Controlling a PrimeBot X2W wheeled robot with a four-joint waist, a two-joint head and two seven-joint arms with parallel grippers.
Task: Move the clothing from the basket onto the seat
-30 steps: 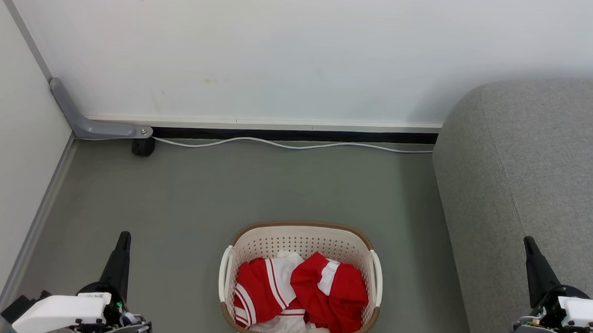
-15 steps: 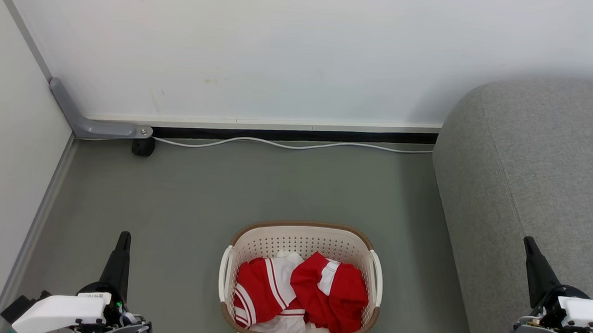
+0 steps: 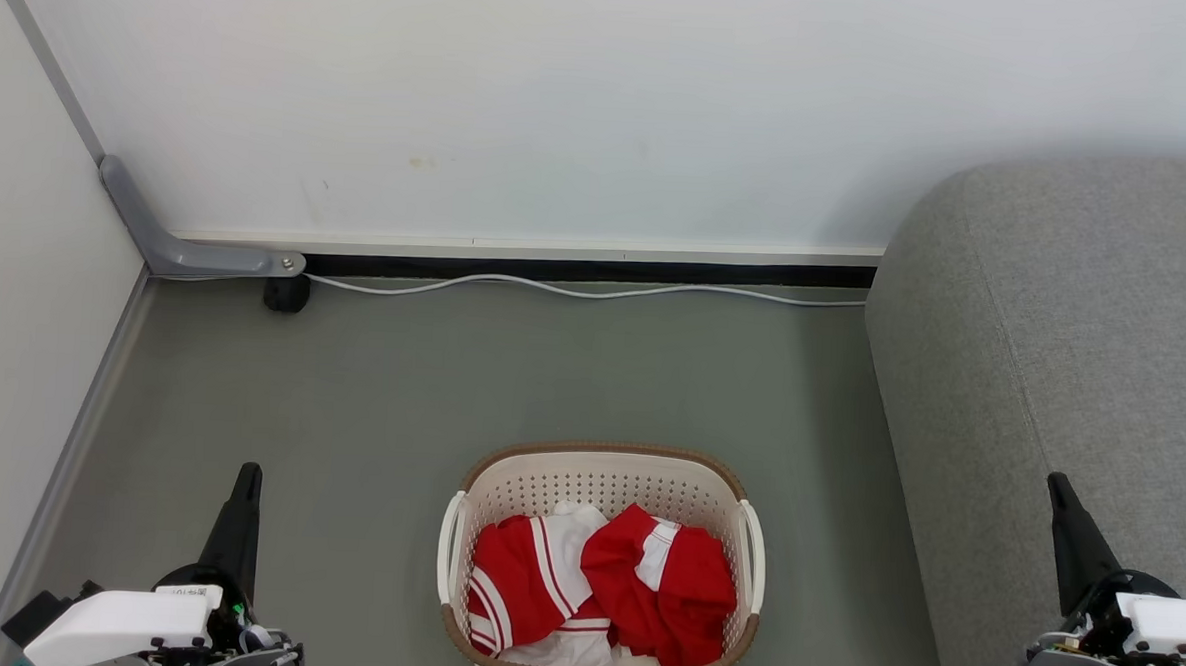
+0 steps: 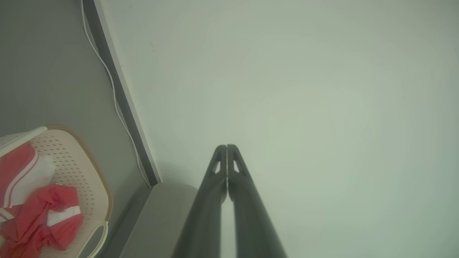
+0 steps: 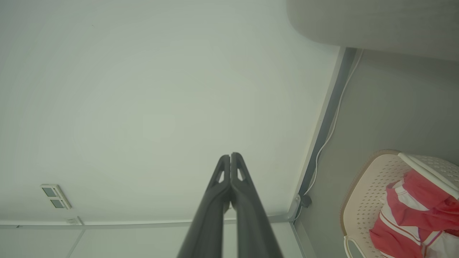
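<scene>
Nothing has moved over the last second: the left gripper (image 3: 247, 476) and right gripper (image 3: 1056, 485) stay clenched and empty, so both red garments (image 3: 602, 594) await lifting from the laundry basket (image 3: 603, 451) to the sofa seat (image 3: 1083, 344).

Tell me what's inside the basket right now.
Inside the basket lie two crumpled red garments with white panels and stripe trim, side by side and touching. The perforated far wall shows above them. They cover the bottom, so anything beneath cannot be seen.

Dark tapered fingers (image 3: 237, 528), white wrist housings (image 3: 120, 628)
</scene>
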